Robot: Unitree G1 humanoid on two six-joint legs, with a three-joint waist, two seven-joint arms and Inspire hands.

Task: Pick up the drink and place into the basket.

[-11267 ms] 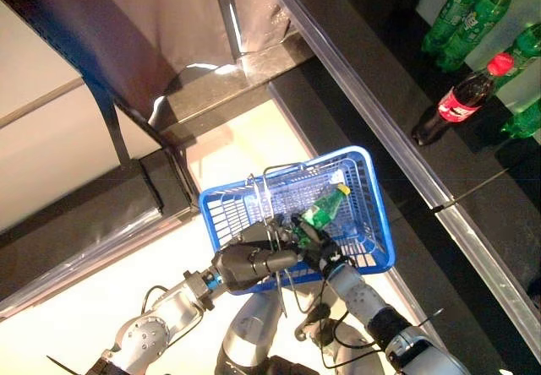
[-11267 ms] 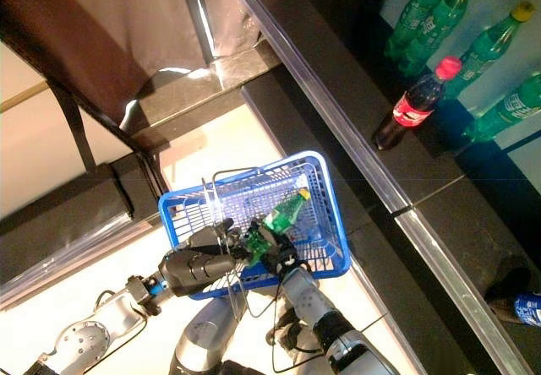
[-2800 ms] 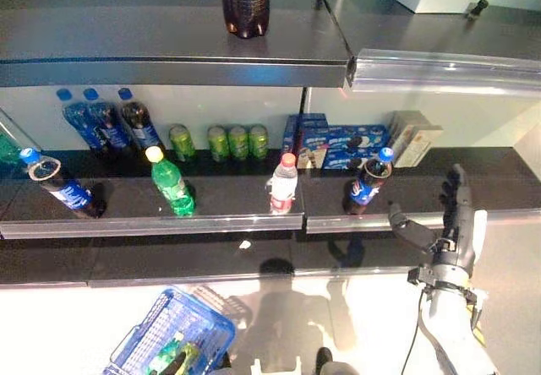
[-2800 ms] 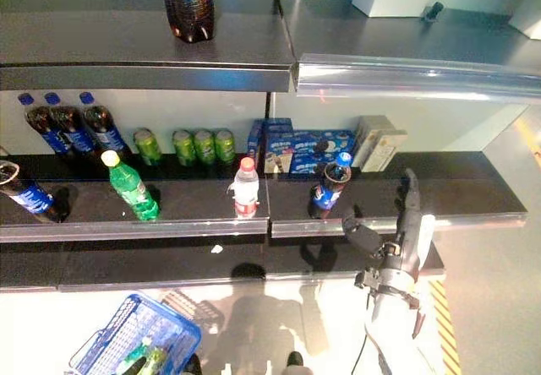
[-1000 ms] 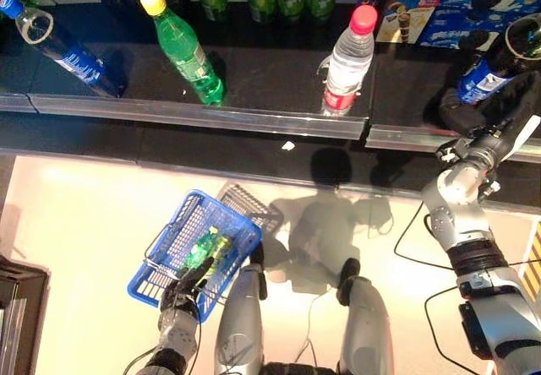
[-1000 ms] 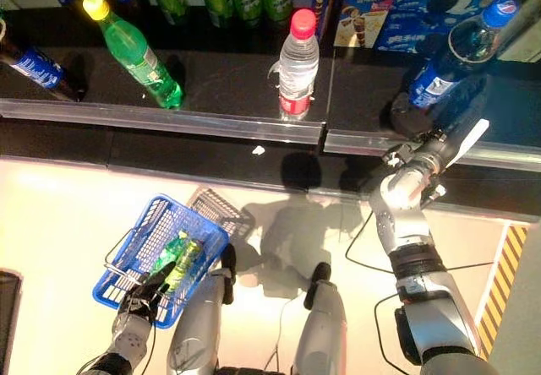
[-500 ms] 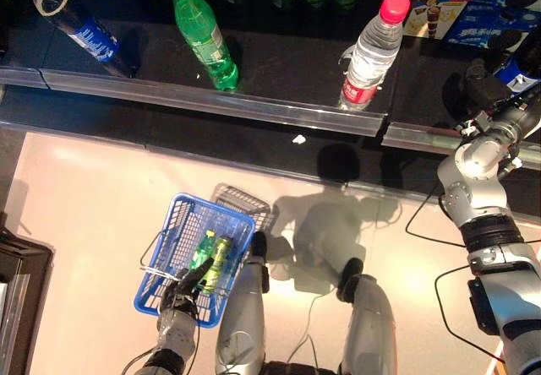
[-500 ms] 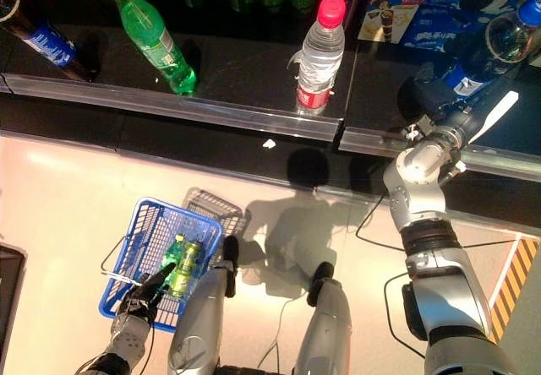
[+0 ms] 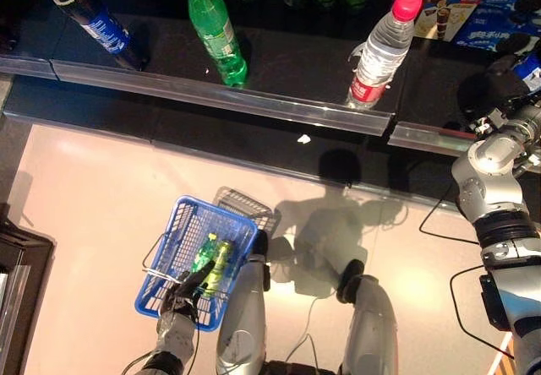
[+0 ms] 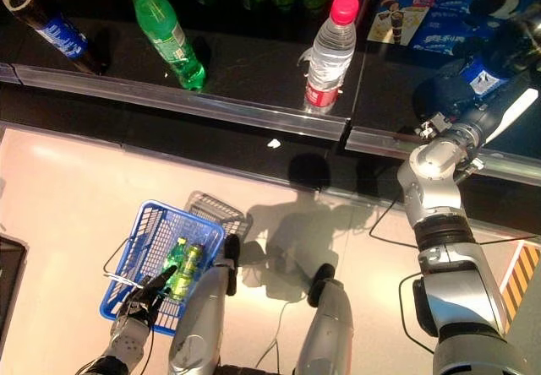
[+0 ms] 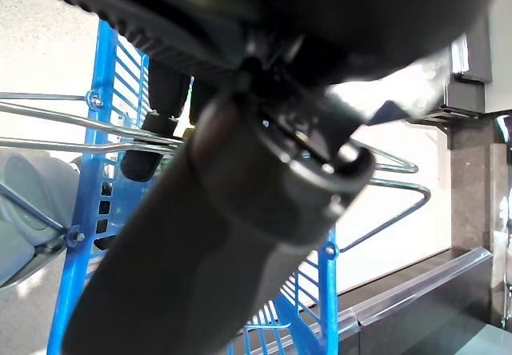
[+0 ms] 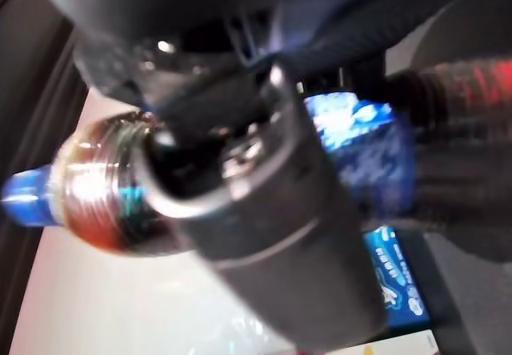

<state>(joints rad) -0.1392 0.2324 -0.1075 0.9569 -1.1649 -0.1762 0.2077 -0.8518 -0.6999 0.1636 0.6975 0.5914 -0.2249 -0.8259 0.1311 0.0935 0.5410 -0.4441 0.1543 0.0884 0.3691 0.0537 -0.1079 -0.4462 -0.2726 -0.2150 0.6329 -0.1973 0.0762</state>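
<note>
While the blue basket [image 9: 196,261], already holding two green drinks, was carried low on the near left by the left hand [image 9: 178,301] curled round its wire handle, the right hand [image 10: 480,84] was closing round the cola bottle [image 12: 112,203] on the far-right shelf [image 9: 254,100], so lifting appeared imminent.

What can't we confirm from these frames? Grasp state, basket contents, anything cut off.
- Right hand: at the cola bottle on the shelf, but the arm and the frame edge hide the fingers in the eye views; the right wrist view is blurred, so the grasp is unclear.
- Left hand on the blue basket handle: closure is too small to judge; the hand's bulk fills the left wrist view.
- Green drinks in the basket: type clear, a bottle and a can.
</note>
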